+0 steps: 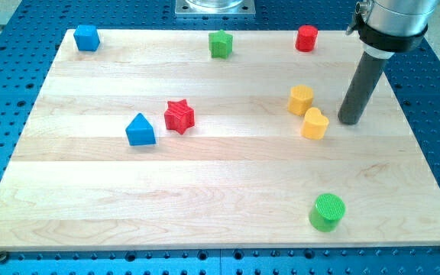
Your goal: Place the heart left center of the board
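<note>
Rod rather than gripper: this arm has no jaws to open or close, only a straight dark rod, and my tip (349,121) rests on the board right of centre in the frame, just to the right of the yellow heart (315,123), near it but seemingly not touching.

That heart lies right of centre, its rounded lobes toward the upper right, so the task looks barely started: as I judge it, the heart must cross part of the board toward the left-centre area, and my tip stands on the proper side for a leftward push. Just above and left of it, close beside it, sits another yellow block (300,99), roughly hexagonal or rounded; its exact shape is hard to tell.

Along the likely path, near the frame's centre-left, a red star (179,116) and a blue block with a peaked top (140,130) stand side by side; I reckon they could get in the way.

Farther out: a green cylinder (327,211) at lower right, a red cylinder (306,37) at upper right, a green star-like block (220,43) at top centre, and a blue block (87,37) at upper left.

All blocks look like matte plastic with fine ridged surfaces. The board (90,214) is pale planked wood with smooth grain, set on a blue perforated table (6,84).
</note>
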You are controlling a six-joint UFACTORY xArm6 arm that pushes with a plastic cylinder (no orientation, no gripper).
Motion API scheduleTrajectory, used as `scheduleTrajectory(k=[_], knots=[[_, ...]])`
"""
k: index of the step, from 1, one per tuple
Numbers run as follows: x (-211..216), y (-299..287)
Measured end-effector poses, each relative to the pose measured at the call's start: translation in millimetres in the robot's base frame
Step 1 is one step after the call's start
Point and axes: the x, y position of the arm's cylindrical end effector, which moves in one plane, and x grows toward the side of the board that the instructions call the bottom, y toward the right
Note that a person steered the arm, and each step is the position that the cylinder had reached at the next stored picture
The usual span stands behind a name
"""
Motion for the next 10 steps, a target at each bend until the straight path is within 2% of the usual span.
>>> scheduleTrajectory(k=[1, 3, 4, 5, 7, 8, 9, 10], knots=[[23.6, -41.8], [18.6, -71.5], [32.2, -135.4], [32.5, -98.0], [20.8, -130.0], [28.3, -180.7], [61.0, -241.3], [67.3, -238.9]])
